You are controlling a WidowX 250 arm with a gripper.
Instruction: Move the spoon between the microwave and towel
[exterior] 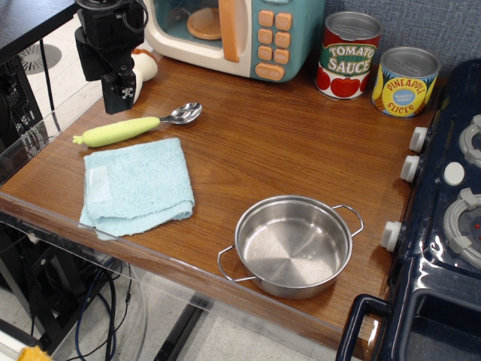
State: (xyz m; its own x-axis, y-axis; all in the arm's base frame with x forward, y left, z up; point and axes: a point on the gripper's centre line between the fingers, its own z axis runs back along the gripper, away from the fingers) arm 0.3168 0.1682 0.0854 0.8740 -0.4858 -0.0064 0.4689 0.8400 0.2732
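The spoon (124,130) lies on the wooden table with its yellow-green handle to the left and its metal bowl to the right. It rests just behind the far edge of the light blue towel (137,184) and in front of the cream and teal microwave (237,30). My gripper (122,104) hangs above the table just behind the spoon's handle. It is clear of the spoon, empty, and its fingers look parted.
A steel pot (293,244) stands at the front centre. A tomato sauce can (347,55) and a pineapple can (404,81) stand at the back right. The dark blue stove (443,226) fills the right side. A small cream object (144,66) sits behind my gripper.
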